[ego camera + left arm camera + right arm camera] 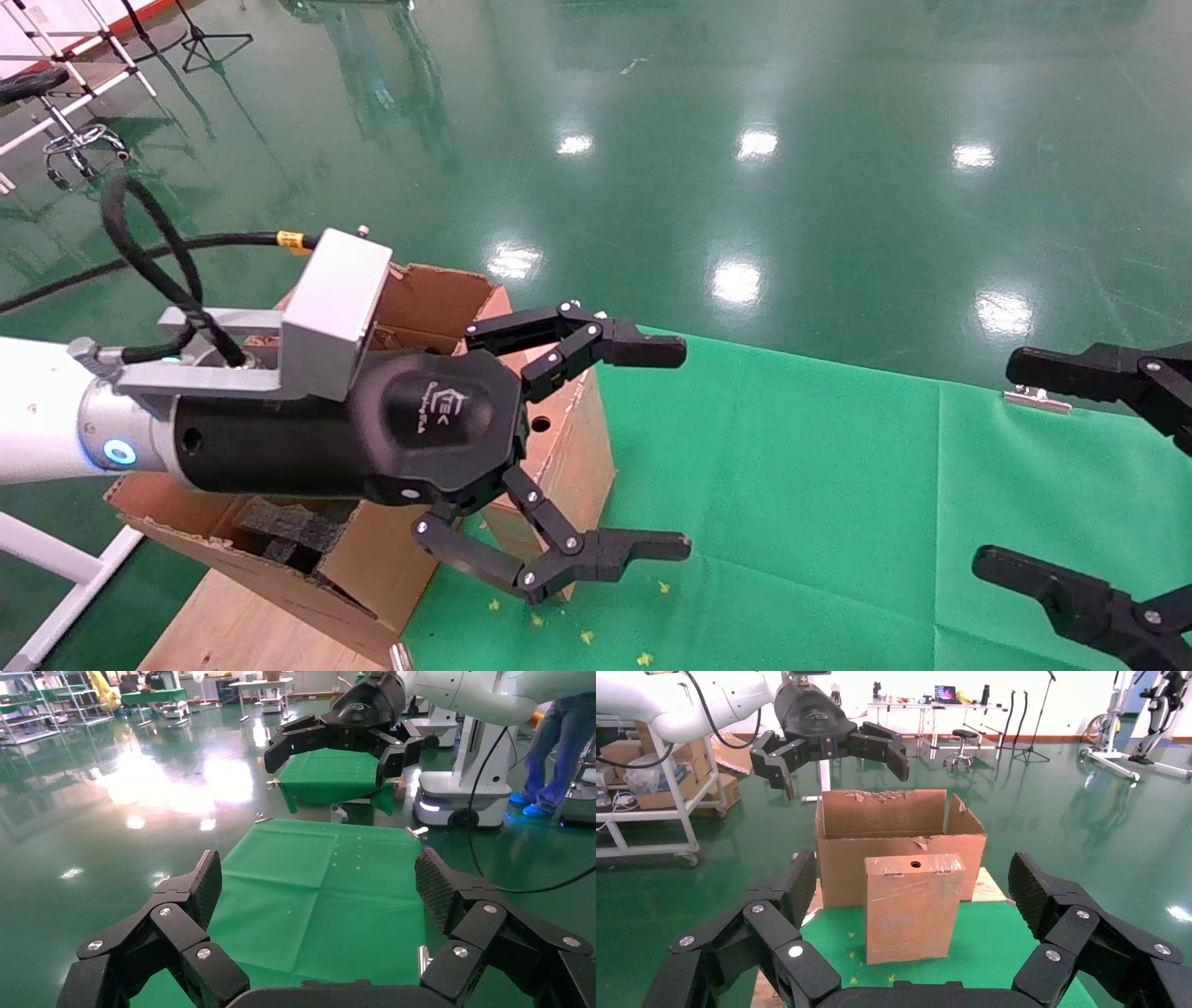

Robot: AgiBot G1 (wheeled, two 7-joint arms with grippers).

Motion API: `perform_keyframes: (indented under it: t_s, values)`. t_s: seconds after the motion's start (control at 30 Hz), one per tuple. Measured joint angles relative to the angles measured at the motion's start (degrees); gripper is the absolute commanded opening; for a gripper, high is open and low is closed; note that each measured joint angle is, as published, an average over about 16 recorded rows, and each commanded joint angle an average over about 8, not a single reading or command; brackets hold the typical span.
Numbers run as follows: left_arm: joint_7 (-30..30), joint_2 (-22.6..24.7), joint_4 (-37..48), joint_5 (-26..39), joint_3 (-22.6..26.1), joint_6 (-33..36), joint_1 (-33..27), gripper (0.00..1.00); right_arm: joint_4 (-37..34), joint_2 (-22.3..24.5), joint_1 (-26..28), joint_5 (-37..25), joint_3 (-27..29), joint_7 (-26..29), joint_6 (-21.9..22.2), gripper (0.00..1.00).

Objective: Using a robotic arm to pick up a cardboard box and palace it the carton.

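The cardboard box [912,910], small, sealed and glossy reddish brown, stands upright on the green cloth just in front of the carton [898,843]. In the head view the box [579,457] shows partly behind my left gripper. The carton [424,294] is large with ragged flaps and holds black foam pieces [289,527]. My left gripper [686,449] is open and empty, raised beside the carton's top; the right wrist view shows it [845,776] above the carton. My right gripper [995,463] is open and empty at the far right, facing the box from a distance [916,881].
A green cloth [838,522] covers the table, with metal clips [1036,399] at its edge. The carton rests on a wooden board [242,624]. Shiny green floor lies beyond. Another robot's base [457,804] and a person [552,748] stand behind the right gripper [328,766].
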Motion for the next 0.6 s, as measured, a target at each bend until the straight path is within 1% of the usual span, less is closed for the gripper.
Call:
perform_keyframes:
  t_s: [0.37,0.4,0.43,0.6]
  values:
    - [0.01,-0.03,-0.02,0.05,0.01,0.00,0.00,1.00,0.00,0.00,0.00,0.00,0.00,0.00,0.00,1.00]
    - [0.02,-0.07,-0.04,0.14,0.02,-0.02,-0.02,1.00,0.00,0.00,0.00,0.00,0.00,0.00,0.00,0.93]
    - [0.04,-0.17,-0.09,0.35,0.05,-0.08,-0.07,1.00,0.00,0.00,0.00,0.00,0.00,0.00,0.00,0.82]
    - [-0.18,-1.33,-0.86,3.58,0.59,-1.11,-0.94,1.00,0.00,0.00,0.00,0.00,0.00,0.00,0.00,0.20]
